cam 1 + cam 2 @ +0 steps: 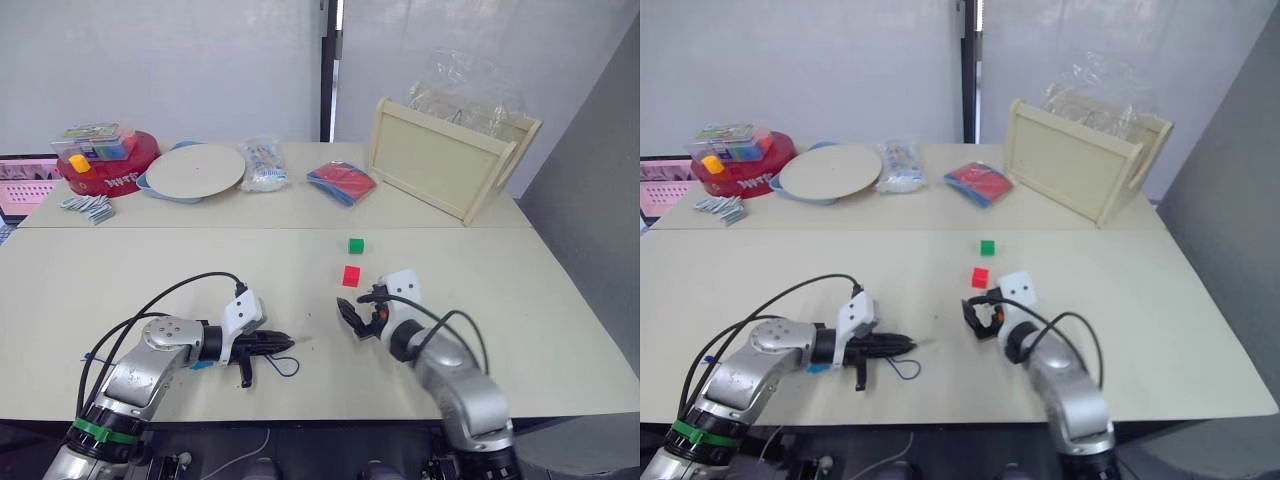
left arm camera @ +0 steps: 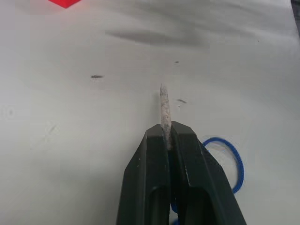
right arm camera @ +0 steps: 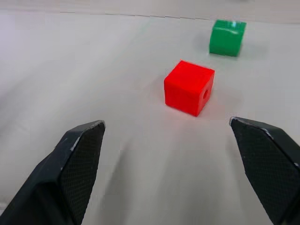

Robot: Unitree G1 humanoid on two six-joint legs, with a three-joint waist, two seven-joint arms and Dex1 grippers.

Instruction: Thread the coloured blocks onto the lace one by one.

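A thin dark blue lace [image 2: 233, 161] lies looped on the cream table [image 1: 150, 270] near its front edge, its pale stiff tip [image 2: 165, 110] pinched between the closed fingers of the left gripper [image 1: 283, 343]. To the right, the right gripper [image 3: 178, 154] moves spread wide just short of a red block [image 3: 189, 87] with a hole in its side. A green block [image 3: 227, 37] sits slightly beyond the red one.

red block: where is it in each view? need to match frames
Left eye view: red block mid-table, just ahead of the right hand.
Right eye view: same spot, nearer than the green block.
Left wrist view: a red corner at the picture's edge, beyond the lace tip.
Right wrist view: centred between the open fingers, hole in its side face.
Shared landmark: the green block, beyond the red one.
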